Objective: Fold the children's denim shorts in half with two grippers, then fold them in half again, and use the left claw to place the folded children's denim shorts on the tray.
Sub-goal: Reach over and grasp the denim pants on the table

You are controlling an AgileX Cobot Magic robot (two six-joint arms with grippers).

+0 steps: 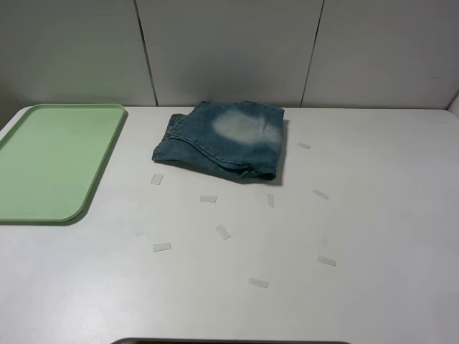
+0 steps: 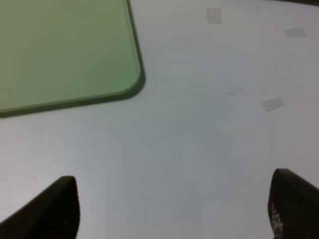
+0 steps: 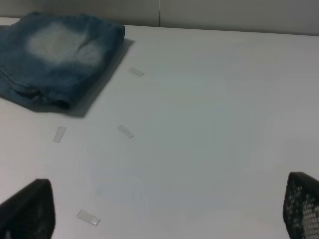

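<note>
The children's denim shorts [image 1: 226, 138] lie as a folded blue bundle with a pale bleached patch, at the back middle of the white table; the right wrist view also shows them [image 3: 57, 57]. The pale-green tray [image 1: 54, 158] sits bare at the far left, and one rounded corner of the tray [image 2: 65, 50] shows in the left wrist view. Neither arm appears in the high view. My left gripper [image 2: 172, 211] hangs open over bare table near that tray corner, holding nothing. My right gripper [image 3: 169, 211] stands wide open over bare table, well away from the shorts, also holding nothing.
Several small pale tape strips [image 1: 223, 231] are stuck on the table in front of and beside the shorts. A grey panelled wall [image 1: 229, 50] runs along the table's back edge. A dark edge [image 1: 229, 341] shows at the table's front.
</note>
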